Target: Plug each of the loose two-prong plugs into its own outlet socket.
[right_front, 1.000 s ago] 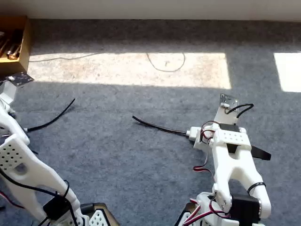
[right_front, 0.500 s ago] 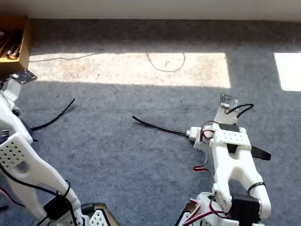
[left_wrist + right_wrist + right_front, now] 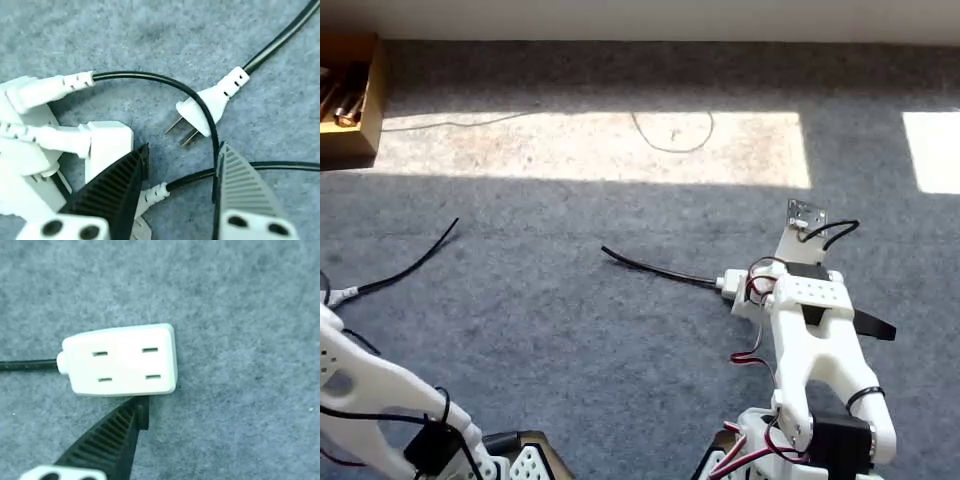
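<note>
My left gripper [image 3: 182, 150] is open just above the carpet, with a loose white two-prong plug [image 3: 210, 102] lying past its fingertips, bare prongs pointing toward the jaws. A black cord [image 3: 210, 125] crosses between the plug and the light finger [image 3: 245, 195]. Beside the dark finger [image 3: 115, 190] lies a cluster of other white plugs [image 3: 50, 137] and a white block [image 3: 107, 145]. My right gripper [image 3: 800, 300] hangs open over a white outlet block [image 3: 120, 365]. The block has two empty slot pairs, and one dark finger [image 3: 117, 437] is beside it.
The outlet's black cord [image 3: 650, 267] runs left across the grey carpet. A second black cord [image 3: 410, 260] leads to a white plug [image 3: 342, 294] at the left edge. A wooden box [image 3: 350, 100] stands at the far left, with a thin wire loop [image 3: 670, 135] beyond.
The left arm has swung down and leftward, its upper part leaving the high view. The left black cord has been drawn left with it. The right arm has stayed still.
</note>
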`<act>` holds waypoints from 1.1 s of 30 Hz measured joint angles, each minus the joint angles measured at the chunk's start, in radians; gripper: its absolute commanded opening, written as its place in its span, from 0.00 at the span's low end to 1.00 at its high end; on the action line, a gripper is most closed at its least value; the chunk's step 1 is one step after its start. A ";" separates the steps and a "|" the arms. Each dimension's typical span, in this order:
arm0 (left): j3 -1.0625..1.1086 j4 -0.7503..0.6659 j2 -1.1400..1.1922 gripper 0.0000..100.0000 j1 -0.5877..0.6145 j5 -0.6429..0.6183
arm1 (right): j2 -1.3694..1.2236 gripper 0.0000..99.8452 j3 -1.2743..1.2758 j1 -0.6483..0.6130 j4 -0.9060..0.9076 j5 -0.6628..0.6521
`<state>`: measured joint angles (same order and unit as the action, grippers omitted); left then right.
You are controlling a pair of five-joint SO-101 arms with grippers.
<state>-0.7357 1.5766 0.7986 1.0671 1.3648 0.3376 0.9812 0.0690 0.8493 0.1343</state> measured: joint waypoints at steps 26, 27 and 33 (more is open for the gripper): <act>-0.046 0.161 -0.084 0.21 -0.264 -0.132 | 0.000 0.88 0.000 -0.003 0.000 0.000; -0.046 0.167 -0.107 0.21 -0.282 -0.143 | 0.000 0.88 0.000 -0.003 0.000 0.000; 0.091 0.176 -0.158 0.21 -0.356 -0.164 | 0.000 0.88 0.000 -0.003 0.000 0.000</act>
<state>-0.6452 1.7530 0.6406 0.7112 1.2006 0.3376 0.9812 0.0660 0.8493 0.1343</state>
